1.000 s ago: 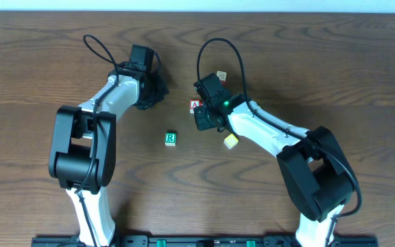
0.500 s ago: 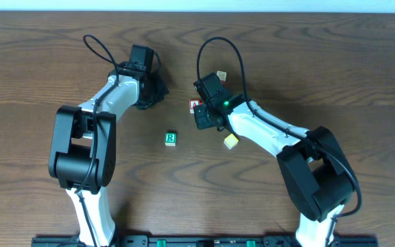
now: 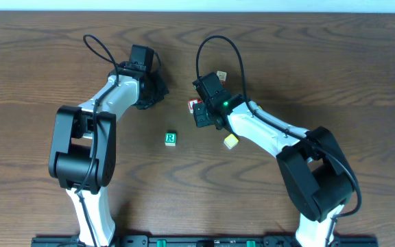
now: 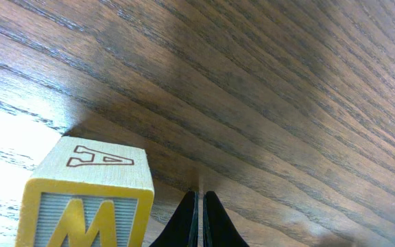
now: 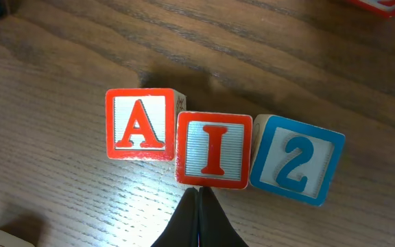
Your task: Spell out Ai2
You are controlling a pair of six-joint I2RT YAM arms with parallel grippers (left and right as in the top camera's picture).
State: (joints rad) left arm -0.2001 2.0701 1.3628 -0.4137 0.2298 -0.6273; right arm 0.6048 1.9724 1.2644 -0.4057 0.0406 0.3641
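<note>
In the right wrist view three blocks lie in a row on the wood table: a red A block [image 5: 140, 124], a red I block [image 5: 214, 150] and a blue 2 block [image 5: 297, 159], touching side by side. The I sits slightly nearer than the A, and the 2 is a little tilted. My right gripper [image 5: 199, 191] is shut and empty, its tips at the near edge of the I block. From overhead only the red A block [image 3: 193, 105] shows beside the right gripper [image 3: 201, 114]. My left gripper [image 4: 200, 195] is shut and empty beside a yellow M block [image 4: 88, 199].
A green R block [image 3: 171, 138] lies mid-table and a pale yellow block [image 3: 231, 141] lies by the right arm. Another block [image 3: 220, 75] sits behind the right gripper. A red block edge [image 5: 382, 5] shows at the top right of the right wrist view.
The right gripper has crept slightly toward the far left, and the red block beside it has shifted a little with it. The left arm has not moved.
</note>
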